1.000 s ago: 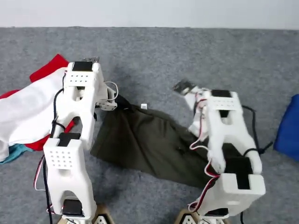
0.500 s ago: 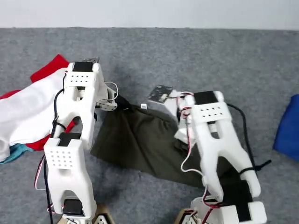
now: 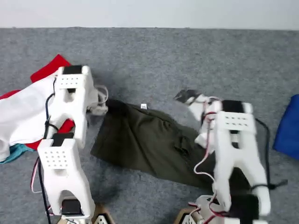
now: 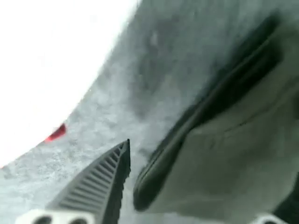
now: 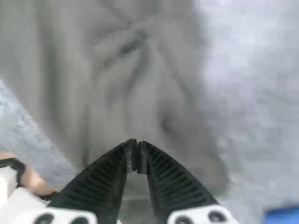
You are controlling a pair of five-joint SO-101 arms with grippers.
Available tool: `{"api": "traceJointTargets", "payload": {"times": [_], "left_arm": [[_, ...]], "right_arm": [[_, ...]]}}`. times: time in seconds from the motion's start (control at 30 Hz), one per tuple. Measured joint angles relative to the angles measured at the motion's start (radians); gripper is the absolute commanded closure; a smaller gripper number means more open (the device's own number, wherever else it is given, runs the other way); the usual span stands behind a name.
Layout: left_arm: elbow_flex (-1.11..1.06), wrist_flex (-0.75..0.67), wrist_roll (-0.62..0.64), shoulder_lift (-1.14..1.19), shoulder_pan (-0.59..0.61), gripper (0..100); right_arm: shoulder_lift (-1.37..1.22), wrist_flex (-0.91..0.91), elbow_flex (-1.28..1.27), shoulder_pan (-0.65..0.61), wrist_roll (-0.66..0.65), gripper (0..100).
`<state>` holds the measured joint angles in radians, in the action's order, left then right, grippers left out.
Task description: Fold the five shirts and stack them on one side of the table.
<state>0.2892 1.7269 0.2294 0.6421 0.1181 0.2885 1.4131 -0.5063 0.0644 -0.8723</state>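
A dark olive shirt [image 3: 145, 142] lies spread and wrinkled on the grey carpet between the arms. My left gripper [image 3: 99, 108] sits low at the shirt's far left corner. It is open, and the folded collar edge [image 4: 187, 135] lies beside its ribbed finger [image 4: 105, 186]. My right gripper [image 3: 187, 96] hangs low over the olive shirt's [image 5: 135, 79] right part. It is shut [image 5: 137, 156] with nothing between the tips. A white shirt [image 3: 23, 112], a red shirt [image 3: 51, 67] and a teal one [image 3: 13, 152] are heaped at the left. A blue shirt [image 3: 287, 123] lies at the right edge.
Bare grey carpet [image 3: 154, 60] stretches behind the olive shirt up to a pale wall [image 3: 149, 11]. The heap of shirts lies close against the left arm's left side. Both arm bases stand at the near edge.
The right arm swung left over the shirt, then back right and higher. The left arm shifted slightly left, keeping its gripper at the shirt's collar corner.
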Motion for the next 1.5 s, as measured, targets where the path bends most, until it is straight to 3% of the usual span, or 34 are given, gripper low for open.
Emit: {"api": "traceJointTargets", "payload": {"times": [0.1,0.23,0.57,0.7,0.93,1.17,1.5], "left_arm": [[-0.140,0.000,-0.101,-0.029,0.002,45],[-0.163,-0.002,-0.121,-0.037,-0.020,45],[0.078,0.003,-0.158,0.150,-0.035,47],[0.121,0.018,-0.167,0.195,-0.038,61],[0.130,0.020,-0.210,0.206,-0.087,100],[0.150,0.020,-0.278,0.203,-0.190,99],[0.133,0.020,-0.276,0.167,-0.229,99]], "right_arm": [[0.061,0.006,0.051,0.087,-0.003,98.7],[0.098,0.008,0.060,0.153,-0.008,98.7],[0.098,0.008,0.060,0.301,-0.041,98.7],[0.098,0.008,0.060,0.379,-0.112,98.7],[0.098,0.008,0.060,0.425,-0.137,98.7],[0.098,0.008,0.060,0.430,-0.137,98.7],[0.098,0.008,0.060,0.448,-0.137,98.6]]}}
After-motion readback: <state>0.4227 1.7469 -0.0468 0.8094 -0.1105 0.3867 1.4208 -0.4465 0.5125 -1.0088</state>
